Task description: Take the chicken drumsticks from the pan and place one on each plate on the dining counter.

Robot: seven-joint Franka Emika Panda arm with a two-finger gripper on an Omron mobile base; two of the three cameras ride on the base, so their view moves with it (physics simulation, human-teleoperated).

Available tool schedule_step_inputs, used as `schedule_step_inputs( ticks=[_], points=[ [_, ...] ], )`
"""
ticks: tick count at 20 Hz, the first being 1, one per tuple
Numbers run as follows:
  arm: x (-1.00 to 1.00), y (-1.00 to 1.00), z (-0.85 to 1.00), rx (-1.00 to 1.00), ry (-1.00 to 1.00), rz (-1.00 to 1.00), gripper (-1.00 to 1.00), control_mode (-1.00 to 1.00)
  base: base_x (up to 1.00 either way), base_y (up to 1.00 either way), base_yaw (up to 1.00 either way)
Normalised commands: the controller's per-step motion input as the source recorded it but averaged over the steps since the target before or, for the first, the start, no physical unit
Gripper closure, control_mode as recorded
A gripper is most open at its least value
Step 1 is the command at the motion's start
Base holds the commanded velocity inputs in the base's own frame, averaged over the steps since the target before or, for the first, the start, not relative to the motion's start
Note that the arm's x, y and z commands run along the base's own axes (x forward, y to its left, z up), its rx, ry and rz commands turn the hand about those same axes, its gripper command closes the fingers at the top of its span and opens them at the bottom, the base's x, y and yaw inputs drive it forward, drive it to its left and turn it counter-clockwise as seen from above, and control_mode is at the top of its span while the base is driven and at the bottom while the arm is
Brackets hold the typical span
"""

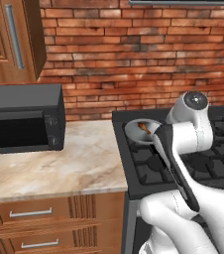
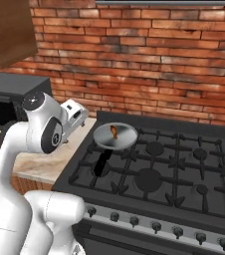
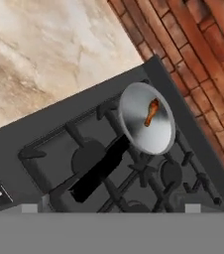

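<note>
Pan [image 2: 115, 135] sits on far-left burner of stove [image 2: 184, 174], black handle pointing toward near side. One drumstick [image 3: 151, 112] visible in pan, long axis roughly along handle line. Hand [image 2: 75, 115] hovers left of pan, above bench [image 1: 54, 158] edge, fully open, holding nothing. Next move likely rightward and down onto drumstick.

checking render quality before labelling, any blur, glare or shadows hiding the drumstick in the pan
Left base view: soft and low in detail, the pan partly behind the white arm, the drumstick only a small brown streak. Right base view: even light, no glare, the drumstick unobstructed but tiny. Hand view: clearest, the drumstick sharp against the grey pan, the black handle flat dark, no harsh shadow.
</note>
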Motion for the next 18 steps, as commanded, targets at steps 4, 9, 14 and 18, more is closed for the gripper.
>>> schedule_step_inputs(
  ticks=[4,9,14,18],
  points=[
    [0.66,-0.11,0.0,0.34,0.02,-0.23,-1.0,-1.0,0.0,0.0,0.0],
    [0.97,-0.04,0.0,0.29,0.16,-0.09,-1.0,-1.0,0.0,0.0,0.0],
    [0.97,-0.2,-0.15,0.24,0.21,-0.07,-1.0,-1.0,0.0,0.0,0.0],
    [0.86,-0.13,-0.42,0.16,0.35,0.0,-1.0,-1.0,0.0,0.0,0.0]
  ],
)
